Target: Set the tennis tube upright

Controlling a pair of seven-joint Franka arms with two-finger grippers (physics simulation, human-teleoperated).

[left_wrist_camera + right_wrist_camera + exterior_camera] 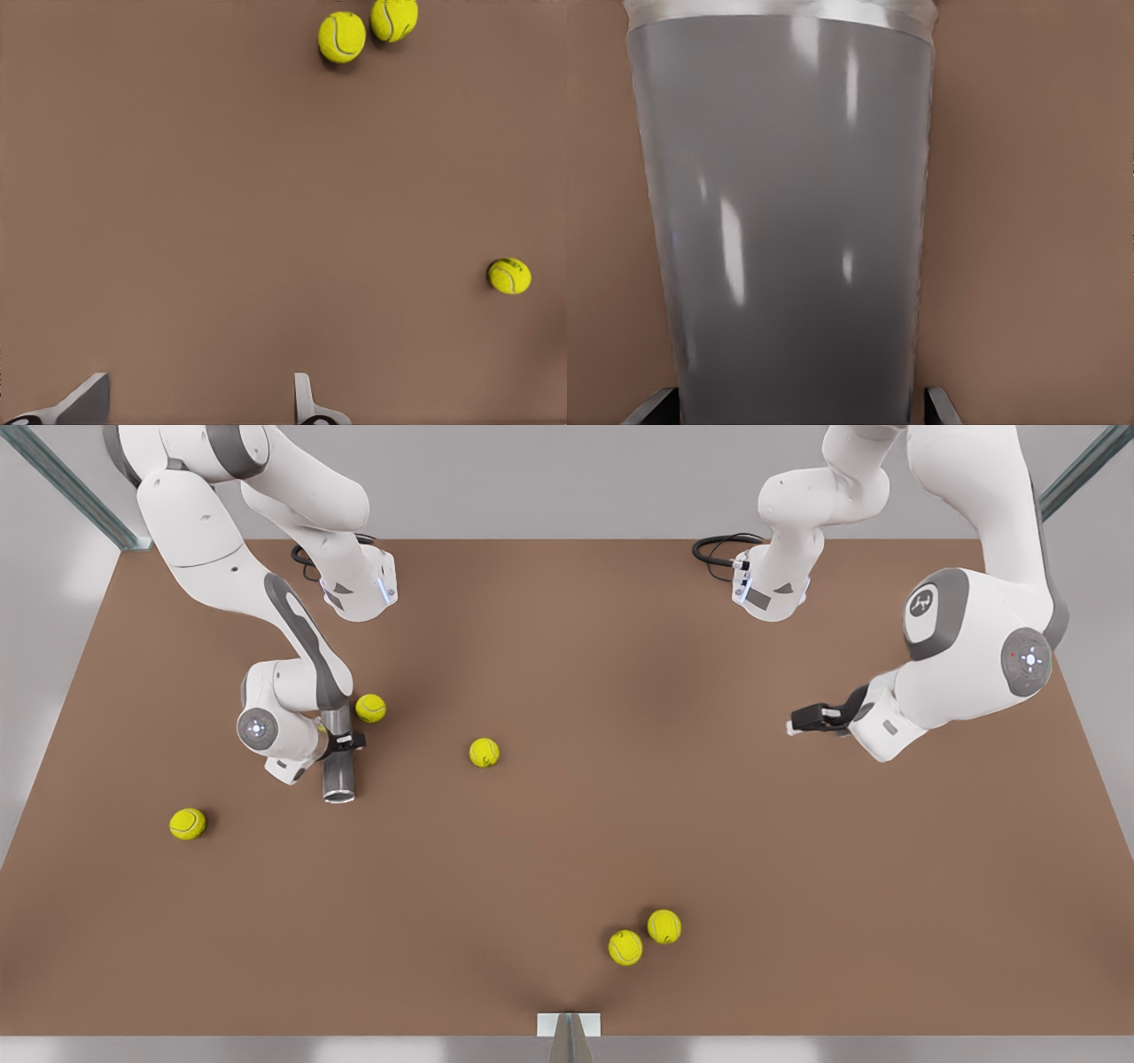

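Right claw clamped on the tube, ready to stand it up

On the brown surface (567,841), left of centre in the front view, the tube (338,775) sits between the right claw's (341,744) fingers; best to swing it slowly and seat its base flat before letting go. The left claw (791,726) waits at right, fingers spread, holding nothing.

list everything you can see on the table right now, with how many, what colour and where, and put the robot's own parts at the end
tennis tube: one, grey metallic, front view's left, held across its middle, lighter rim toward the camera
tennis balls: five, yellow-green; one beside the tube, one near the centre, one far left, two together near the front edge
table: one, brown
cables: black, at the arm bases
right tool: shut on the tube
left tool: open, waiting at the front view's right, above bare table
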